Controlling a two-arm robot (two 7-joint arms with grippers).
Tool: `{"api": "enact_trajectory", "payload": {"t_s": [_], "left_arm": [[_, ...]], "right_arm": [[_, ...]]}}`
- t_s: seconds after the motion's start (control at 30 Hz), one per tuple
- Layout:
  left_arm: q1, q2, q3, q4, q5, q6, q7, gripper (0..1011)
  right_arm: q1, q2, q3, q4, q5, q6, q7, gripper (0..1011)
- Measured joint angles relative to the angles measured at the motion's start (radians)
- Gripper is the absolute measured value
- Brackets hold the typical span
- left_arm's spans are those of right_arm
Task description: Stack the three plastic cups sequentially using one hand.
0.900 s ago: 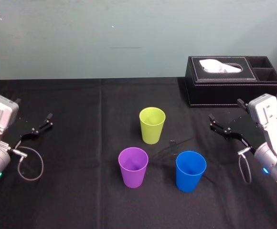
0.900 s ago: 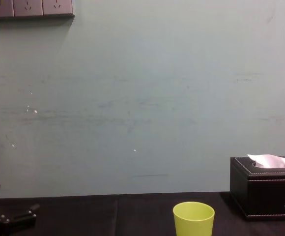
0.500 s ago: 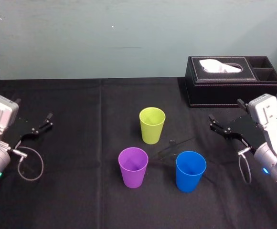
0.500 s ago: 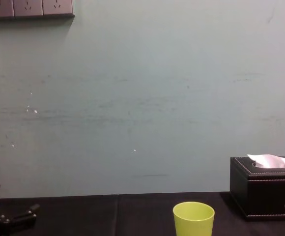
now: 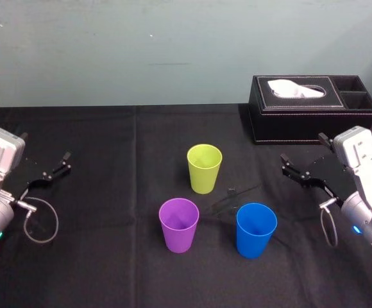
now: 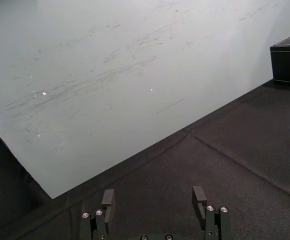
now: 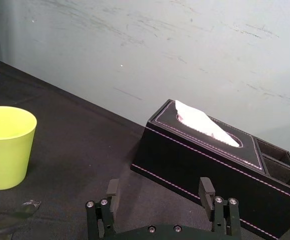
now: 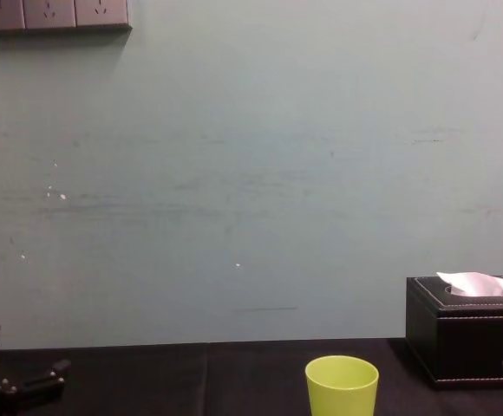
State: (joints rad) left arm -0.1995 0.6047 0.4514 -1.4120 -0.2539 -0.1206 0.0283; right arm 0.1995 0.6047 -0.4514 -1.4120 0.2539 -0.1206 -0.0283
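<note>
- The right gripper (image 7: 158,189) hangs over the right side of the table (image 5: 109,256). Its two black fingers (image 7: 111,190) are spread wide with nothing between them.
- It sits just in front of the black tissue box (image 5: 313,109) and points inward towards the cups, well apart from all three.
- A grey cable loops down beneath its wrist.
- The blue cup (image 5: 256,230) is the nearest to this gripper. It stands upright, mouth up, at the front right of the group.
- The purple cup (image 5: 179,224) stands upright to the left of the blue one, in the same front row and apart from it.
- The yellow-green cup (image 5: 204,168) stands upright behind the other two, roughly between them and farther from the robot. None of the cups touch or are nested.
- A small dark object (image 5: 231,192) lies on the cloth between the yellow-green and blue cups; what it is cannot be told.
- A white tissue sticks up from the box's slot.
- The left gripper (image 6: 154,199) is parked at the far left of the table, its fingers likewise parted and empty, well away from the cups.
- On the pale wall behind, a row of sockets (image 8: 52,15) is mounted high at the left.
</note>
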Motion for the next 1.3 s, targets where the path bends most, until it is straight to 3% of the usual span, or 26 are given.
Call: {"api": "enact_trajectory", "payload": {"t_s": [0.83, 1.3], "left_arm": [[0.000, 0.000, 0.000, 0.000, 0.000, 0.000, 0.000, 1011], [0.000, 0.000, 0.000, 0.000, 0.000, 0.000, 0.000, 1012]], "right_arm": [[0.000, 0.000, 0.001, 0.000, 0.000, 0.000, 0.000, 1003], [-0.087, 0.048, 0.067, -0.087, 0.031, -0.013, 0.061, 1003]]}}
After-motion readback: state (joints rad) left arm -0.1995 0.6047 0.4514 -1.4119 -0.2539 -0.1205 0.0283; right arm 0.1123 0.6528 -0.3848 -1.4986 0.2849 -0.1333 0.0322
